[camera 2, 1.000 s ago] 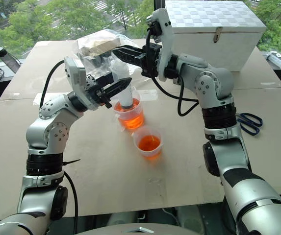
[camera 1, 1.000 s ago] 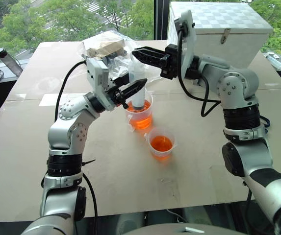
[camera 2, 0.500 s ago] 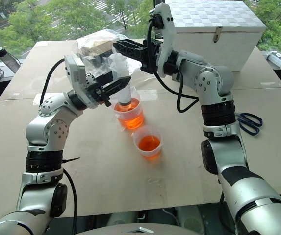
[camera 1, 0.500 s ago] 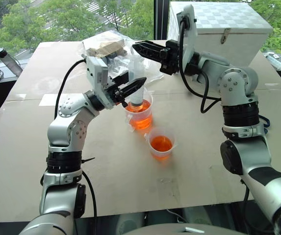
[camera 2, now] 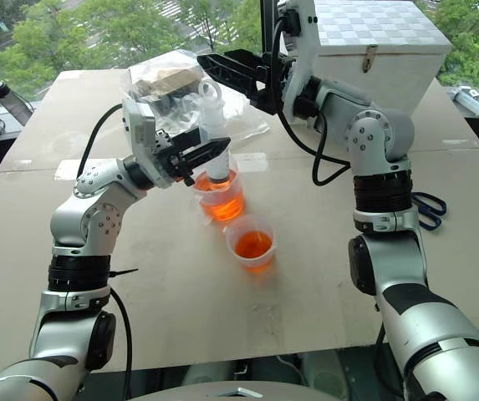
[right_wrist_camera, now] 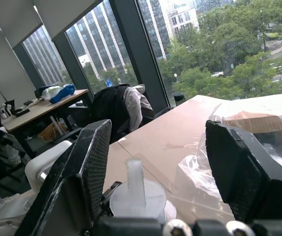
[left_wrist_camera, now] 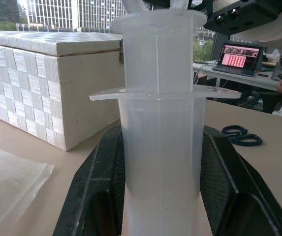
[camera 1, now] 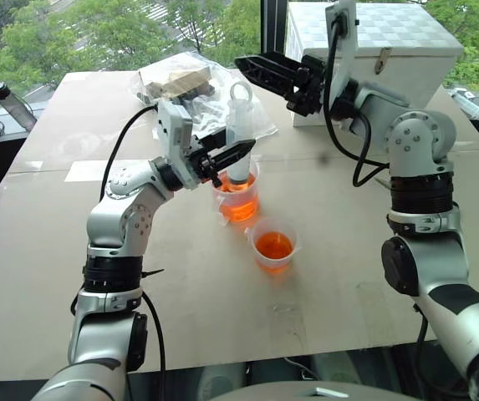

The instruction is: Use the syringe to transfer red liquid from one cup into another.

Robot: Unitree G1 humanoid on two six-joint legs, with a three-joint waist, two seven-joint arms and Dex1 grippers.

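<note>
Left eye view: tan flat desk (camera 1: 180, 301). Taller clear plastic beaker of orange-red liquid (camera 1: 239, 196) mid-desk, smaller clear beaker (camera 1: 274, 246) just beside it toward the near edge. Large clear plastic syringe (camera 1: 237, 134) upright in the taller beaker, left hand (camera 1: 222, 159) clamped on its barrel. Right hand (right_wrist_camera: 155, 162) above the plunger, fingers apart.

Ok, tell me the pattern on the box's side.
White woven checkerboard on the box, clearest in the left wrist view.
</note>
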